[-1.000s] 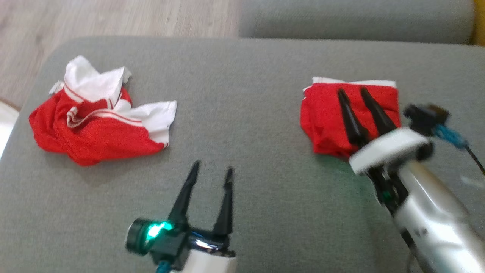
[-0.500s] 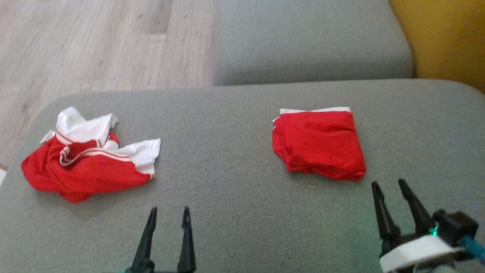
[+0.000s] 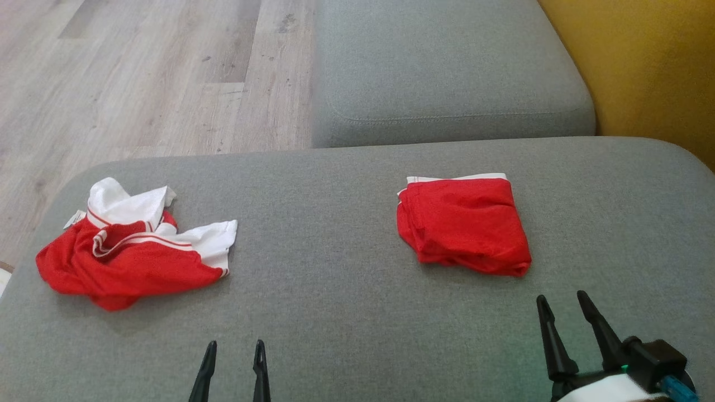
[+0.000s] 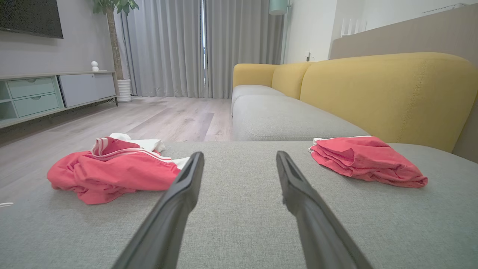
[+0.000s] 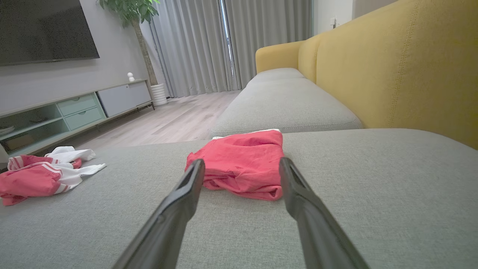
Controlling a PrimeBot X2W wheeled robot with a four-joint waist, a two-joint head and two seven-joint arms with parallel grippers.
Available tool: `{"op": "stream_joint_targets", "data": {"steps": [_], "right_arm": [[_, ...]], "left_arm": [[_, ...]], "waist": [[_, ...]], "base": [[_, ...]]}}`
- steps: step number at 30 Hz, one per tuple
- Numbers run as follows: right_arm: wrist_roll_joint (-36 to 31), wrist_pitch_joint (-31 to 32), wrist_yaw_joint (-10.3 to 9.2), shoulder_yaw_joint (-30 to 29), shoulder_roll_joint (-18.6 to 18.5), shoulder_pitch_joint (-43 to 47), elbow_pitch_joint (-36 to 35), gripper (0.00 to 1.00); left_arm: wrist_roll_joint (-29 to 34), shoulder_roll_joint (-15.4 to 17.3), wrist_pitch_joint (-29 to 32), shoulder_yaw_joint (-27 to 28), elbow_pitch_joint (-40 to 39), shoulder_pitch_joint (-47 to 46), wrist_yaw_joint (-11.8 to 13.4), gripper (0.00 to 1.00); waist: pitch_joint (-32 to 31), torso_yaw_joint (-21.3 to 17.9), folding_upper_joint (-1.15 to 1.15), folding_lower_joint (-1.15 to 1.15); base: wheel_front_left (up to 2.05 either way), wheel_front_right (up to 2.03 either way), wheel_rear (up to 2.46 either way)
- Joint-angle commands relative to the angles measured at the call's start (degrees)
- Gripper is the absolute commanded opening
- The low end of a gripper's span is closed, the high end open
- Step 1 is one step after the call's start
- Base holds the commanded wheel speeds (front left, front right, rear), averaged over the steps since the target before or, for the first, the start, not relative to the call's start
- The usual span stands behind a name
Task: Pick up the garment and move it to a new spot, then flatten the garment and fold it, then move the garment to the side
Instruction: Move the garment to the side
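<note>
Where crumpled garment [image 3: 128, 262] was seen: frame left.
Handling: judged soft, light; white hem [image 3: 218, 240] preferred.
Left tool [image 3: 235, 346], right tool [image 3: 561, 297]: held wide, empty.

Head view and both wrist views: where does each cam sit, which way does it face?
Head view: high on the head, looking down at the grey cushion; left end effector at the lower left, right end effector at the lower right, both open.
Left wrist view: low over the cushion, looking along its own fingers toward the curtains; crumpled garment left, folded garment right.
Right wrist view: low too, its fingers pointing at the folded garment.
Shared: all three show both garments.
</note>
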Motion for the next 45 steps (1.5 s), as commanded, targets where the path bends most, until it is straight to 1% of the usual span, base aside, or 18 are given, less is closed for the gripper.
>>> {"op": "stream_joint_targets", "data": {"steps": [1, 12, 18, 24, 35, 39, 41, 45], "right_arm": [[-0.4, -0.8, 0.39, 0.7, -0.4, -1.6, -2.0, 1.0], [-1.4, -0.8, 0.39, 1.2, 0.1, -1.0, -2.3, 1.0], [-1.4, -0.8, 0.39, 1.3, 0.2, -1.1, -2.2, 1.0], [-1.0, -0.8, 0.39, 0.7, -0.4, -2.3, -2.5, 1.0], [0.0, -0.8, 0.39, -0.6, -2.0, -3.9, -1.8, 1.0], [1.7, -0.5, 0.39, -1.2, -3.4, -6.9, 1.5, 1.0], [2.8, 1.2, 0.39, -1.6, -4.2, -9.8, 3.4, 1.0], [5.9, 6.9, 0.39, -3.0, -5.4, -17.2, 7.0, 1.0]], "left_arm": [[0.6, -0.6, -0.3, 2.1, -1.7, -2.0, -0.1, 1.0], [1.0, -0.9, -0.3, 2.9, -1.5, -1.9, -0.7, 1.0], [1.1, -0.9, -0.3, 3.3, -1.6, -2.3, -0.7, 1.0], [1.1, -1.0, -0.3, 4.1, -1.7, -3.9, -0.3, 1.0], [0.4, -1.0, -0.3, 1.4, -1.8, -6.7, 0.5, 1.0], [0.8, -1.0, -0.3, -0.6, -2.2, -8.4, 0.5, 1.0], [0.8, -1.0, -0.3, -1.6, -2.6, -9.7, 0.8, 1.0], [0.9, -1.0, -0.3, -3.2, -3.1, -12.4, 1.0, 1.0]], "waist": [[0.0, 0.0, 0.0, 0.01], [0.6, -0.3, 0.0, 0.01], [1.2, -0.3, 0.0, 0.01], [3.1, -0.1, 0.0, 0.01], [7.5, 1.6, 0.0, 0.01], [9.9, 2.5, 0.0, 0.01], [11.4, 2.8, 0.0, 0.01], [14.5, 3.2, 0.0, 0.01]], "base": [[0.0, 0.0, 0.0], [0.0, 0.0, 0.0], [0.0, 0.0, 0.0], [0.0, 0.0, 0.0], [0.0, 0.0, 0.0], [0.0, 0.0, 0.0], [0.0, 0.0, 0.0], [0.0, 0.0, 0.0]]}}
